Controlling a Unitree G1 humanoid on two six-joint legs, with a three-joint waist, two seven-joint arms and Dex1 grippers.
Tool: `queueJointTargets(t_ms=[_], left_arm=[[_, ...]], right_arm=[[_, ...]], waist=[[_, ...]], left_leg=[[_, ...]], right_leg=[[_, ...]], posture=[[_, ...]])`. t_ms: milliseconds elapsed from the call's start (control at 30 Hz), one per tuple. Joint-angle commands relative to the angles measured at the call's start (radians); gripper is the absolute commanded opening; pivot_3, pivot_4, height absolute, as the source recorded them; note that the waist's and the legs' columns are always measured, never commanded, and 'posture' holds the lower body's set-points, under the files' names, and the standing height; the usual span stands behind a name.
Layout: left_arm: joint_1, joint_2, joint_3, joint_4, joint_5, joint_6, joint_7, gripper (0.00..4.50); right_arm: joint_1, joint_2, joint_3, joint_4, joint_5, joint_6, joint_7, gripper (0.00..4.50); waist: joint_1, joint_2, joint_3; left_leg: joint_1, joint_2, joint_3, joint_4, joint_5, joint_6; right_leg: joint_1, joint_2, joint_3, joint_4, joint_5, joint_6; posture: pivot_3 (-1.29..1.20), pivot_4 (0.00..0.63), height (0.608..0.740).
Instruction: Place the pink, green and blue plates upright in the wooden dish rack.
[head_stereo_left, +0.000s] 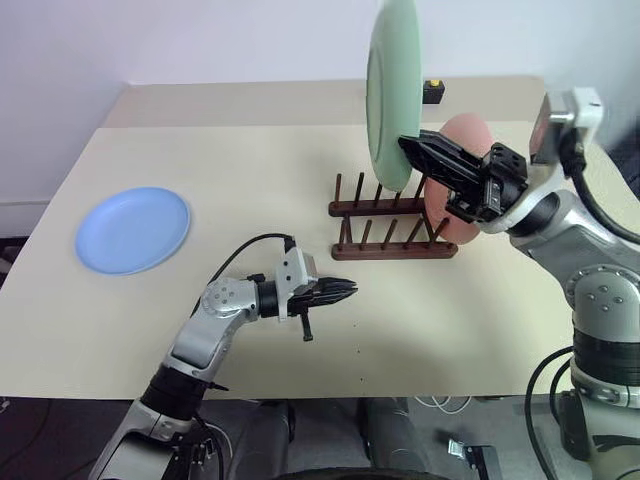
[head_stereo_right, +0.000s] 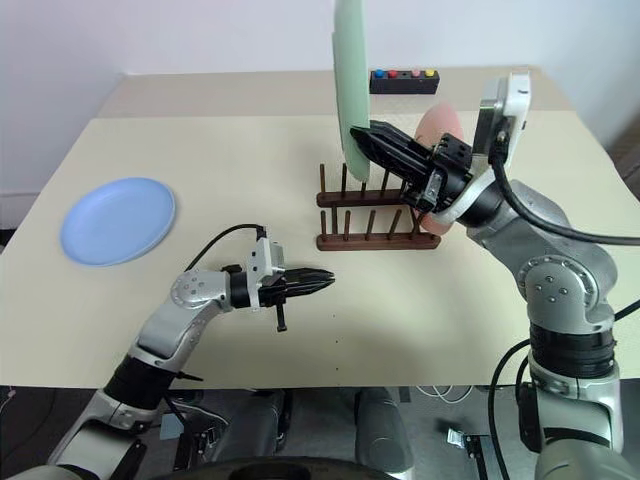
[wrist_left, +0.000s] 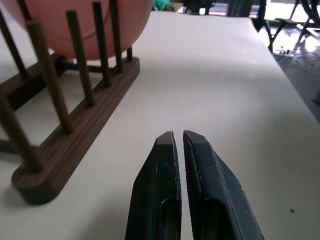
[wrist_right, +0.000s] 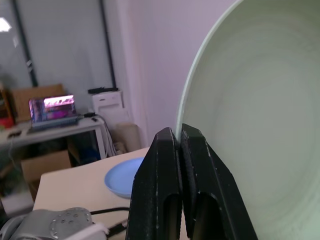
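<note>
Currently right gripper (head_stereo_left: 425, 150) pinched the green plate (head_stereo_left: 392, 90) by its rim, held on edge just above the rack (head_stereo_left: 390, 232), pink plate (head_stereo_left: 458, 180) already slotted. Left gripper (head_stereo_left: 345, 291) pressed shut, empty; blue plate (head_stereo_left: 132, 229) flat on the table, nearer left arm.

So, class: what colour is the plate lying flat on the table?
Light blue plate, lying flat on the table; clearest in the left eye view.

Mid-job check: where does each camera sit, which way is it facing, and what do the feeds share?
Head stereo pair: looks forward and down over the table; both arms, left hand shut, right hand shut on the upright green plate above the wooden dish rack.
Left wrist: along its shut fingers toward the rack and pink plate.
Right wrist: along its fingers pinching the green plate; blue plate beyond.
Shared: plates.
</note>
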Motion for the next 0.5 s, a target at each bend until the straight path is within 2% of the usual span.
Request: queueJointTargets(t_ms=[33, 500], left_arm=[[0.006, 0.013, 0.026, -0.049, -0.015, 0.004, 0.006, 0.24], [0.006, 0.016, 0.029, -0.060, -0.014, 0.012, 0.008, 0.24]], right_arm=[[-0.009, 0.019, -0.046, 0.018, 0.040, 0.024, 0.005, 0.05], [0.013, 0.043, -0.090, 0.090, 0.013, 0.053, 0.017, 0.05]], waist=[[0.000, 0.000, 0.000], [-0.001, 0.000, 0.000]], left_leg=[[0.000, 0.000, 0.000, 0.000, 0.000, 0.000], [0.000, 0.000, 0.000, 0.000, 0.000, 0.000]], right_leg=[[0.000, 0.000, 0.000, 0.000, 0.000, 0.000], [-0.001, 0.000, 0.000, 0.000, 0.000, 0.000]], posture=[[0.00, 0.150, 0.740], [0.00, 0.150, 0.740]])
